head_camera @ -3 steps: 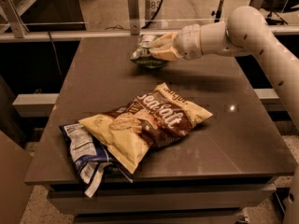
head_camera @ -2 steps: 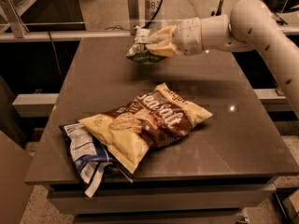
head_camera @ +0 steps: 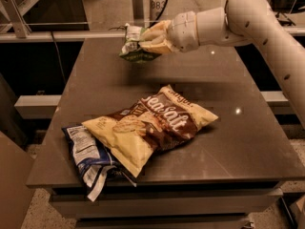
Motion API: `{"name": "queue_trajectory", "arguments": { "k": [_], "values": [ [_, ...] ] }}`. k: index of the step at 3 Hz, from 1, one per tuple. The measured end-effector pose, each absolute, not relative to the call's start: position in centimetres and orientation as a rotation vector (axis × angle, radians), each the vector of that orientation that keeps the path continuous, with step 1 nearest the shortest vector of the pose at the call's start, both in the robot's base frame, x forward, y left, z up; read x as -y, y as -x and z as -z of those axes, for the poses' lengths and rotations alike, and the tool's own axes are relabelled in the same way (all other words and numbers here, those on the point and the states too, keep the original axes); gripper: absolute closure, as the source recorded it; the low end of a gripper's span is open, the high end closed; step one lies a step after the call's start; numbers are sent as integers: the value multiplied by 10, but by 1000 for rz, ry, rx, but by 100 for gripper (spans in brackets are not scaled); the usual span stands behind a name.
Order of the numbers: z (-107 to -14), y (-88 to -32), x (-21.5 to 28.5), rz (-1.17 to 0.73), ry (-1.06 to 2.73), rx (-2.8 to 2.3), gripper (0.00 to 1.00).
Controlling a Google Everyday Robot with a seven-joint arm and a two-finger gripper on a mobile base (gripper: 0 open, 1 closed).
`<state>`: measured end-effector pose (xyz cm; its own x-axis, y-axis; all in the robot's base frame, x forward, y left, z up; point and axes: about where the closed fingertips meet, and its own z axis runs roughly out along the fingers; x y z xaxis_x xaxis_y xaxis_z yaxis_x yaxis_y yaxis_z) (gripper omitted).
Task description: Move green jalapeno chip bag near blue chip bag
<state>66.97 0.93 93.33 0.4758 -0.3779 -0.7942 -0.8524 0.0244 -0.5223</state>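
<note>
Blue chip bag (head_camera: 88,156) lies at the tabletop's (head_camera: 50,168) front-left corner, partly under the large yellow-brown bag (head_camera: 157,123). Well apart, the green jalapeno chip bag (head_camera: 135,46) hangs pinched in the claw (head_camera: 151,39), clear above the far side, ready for carrying over.

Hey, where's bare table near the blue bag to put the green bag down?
Bare table lies behind the blue bag, left of the Sea Salt bag, and a wide strip to that bag's right. Front-left is crowded: both bags overlap there. The gripper holds the green bag over the far side.
</note>
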Motion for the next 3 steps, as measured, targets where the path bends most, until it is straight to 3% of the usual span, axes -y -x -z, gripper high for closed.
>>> {"name": "queue_trajectory", "arguments": {
  "k": [3],
  "values": [
    [-989, -585, -115, -550, 1816, -730, 100]
  ]
}}
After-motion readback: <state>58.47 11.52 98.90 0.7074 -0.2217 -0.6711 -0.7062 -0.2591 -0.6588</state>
